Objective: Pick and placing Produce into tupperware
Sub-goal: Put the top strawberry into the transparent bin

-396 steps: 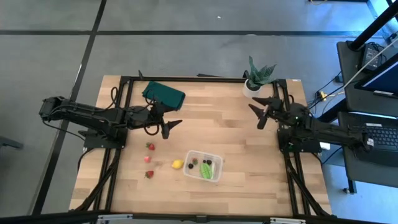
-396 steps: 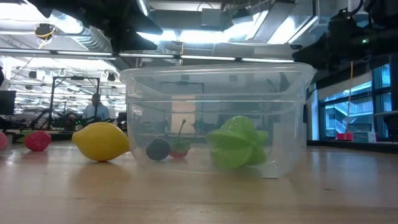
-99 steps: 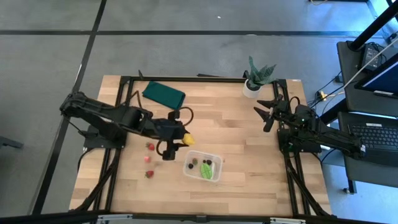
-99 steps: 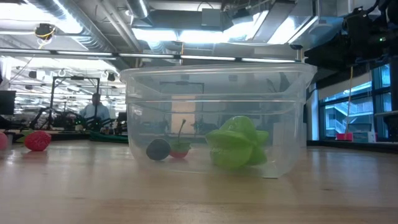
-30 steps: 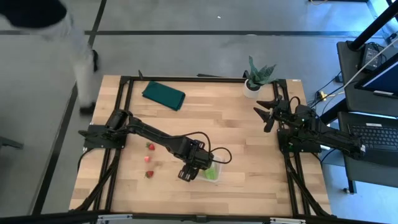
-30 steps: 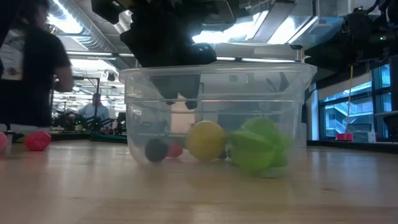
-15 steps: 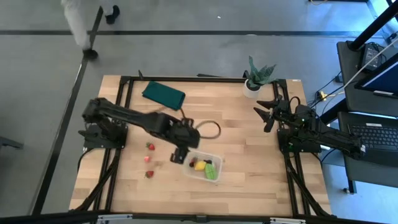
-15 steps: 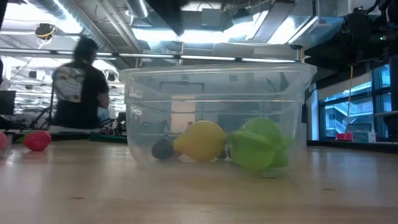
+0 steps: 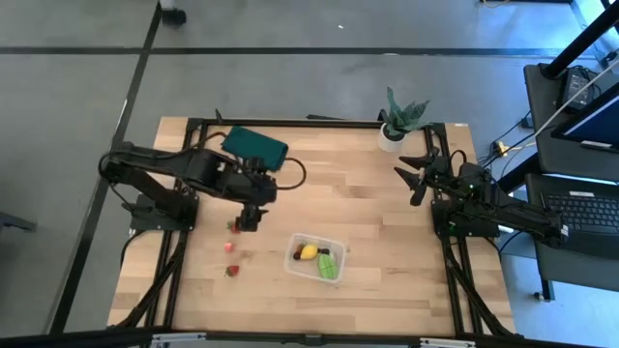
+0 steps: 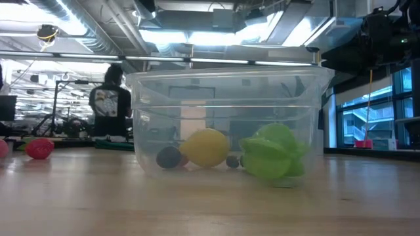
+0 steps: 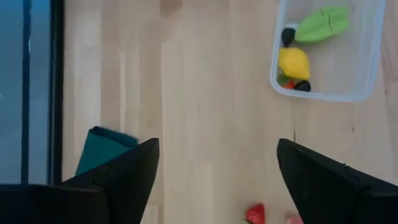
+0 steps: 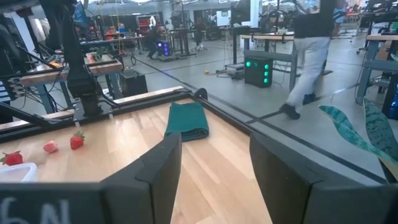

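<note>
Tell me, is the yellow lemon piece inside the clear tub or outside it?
Inside: the lemon lies within the tub walls, beside the green piece.

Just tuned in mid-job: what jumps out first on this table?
The small clear plastic tub near the table's middle, holding a yellow lemon-like piece, a light green piece and dark berries. Three red strawberry-like pieces lie loose on the wood to its left, the left hand open above them.
</note>
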### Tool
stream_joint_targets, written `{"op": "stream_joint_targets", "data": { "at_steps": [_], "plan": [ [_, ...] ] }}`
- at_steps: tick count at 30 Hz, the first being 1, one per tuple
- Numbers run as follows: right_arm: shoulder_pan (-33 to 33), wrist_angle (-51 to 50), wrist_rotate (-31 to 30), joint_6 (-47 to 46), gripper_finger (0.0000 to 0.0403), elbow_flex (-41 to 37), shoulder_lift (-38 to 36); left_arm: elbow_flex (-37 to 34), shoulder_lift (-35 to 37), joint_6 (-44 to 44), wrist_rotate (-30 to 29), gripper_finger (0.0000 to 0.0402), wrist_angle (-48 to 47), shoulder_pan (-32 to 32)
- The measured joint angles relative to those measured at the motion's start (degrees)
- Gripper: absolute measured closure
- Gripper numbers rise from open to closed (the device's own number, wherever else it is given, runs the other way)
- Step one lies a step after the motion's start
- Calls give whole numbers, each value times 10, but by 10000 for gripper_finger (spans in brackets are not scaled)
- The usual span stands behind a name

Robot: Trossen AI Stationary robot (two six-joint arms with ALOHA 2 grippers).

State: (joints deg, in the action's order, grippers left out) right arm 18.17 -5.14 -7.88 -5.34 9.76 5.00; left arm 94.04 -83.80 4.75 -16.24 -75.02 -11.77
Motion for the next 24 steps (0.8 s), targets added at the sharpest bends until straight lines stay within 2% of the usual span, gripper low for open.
{"op": "stream_joint_targets", "data": {
  "at_steps": [4, 9, 12, 14, 19, 24],
  "plan": [
    [0, -1, 0, -1, 210, 0, 0, 0, 7, 27, -6, 87, -5, -7],
    [0, -4, 0, -2, 210, 0, 0, 0, -11, 27, -53, 87, -75, -21],
    [0, -6, 0, -4, 210, 0, 0, 0, -22, 26, -49, 87, -114, -21],
    [0, -6, 0, -3, 210, 0, 0, -9, -26, 12, -23, 87, -128, -19],
    [0, -7, 0, -4, 210, 0, 0, -81, -28, -3, 34, 88, -123, -5],
    [0, -9, 0, -4, 210, 0, 0, -180, -27, -4, 43, 84, -72, 2]
  ]
}}
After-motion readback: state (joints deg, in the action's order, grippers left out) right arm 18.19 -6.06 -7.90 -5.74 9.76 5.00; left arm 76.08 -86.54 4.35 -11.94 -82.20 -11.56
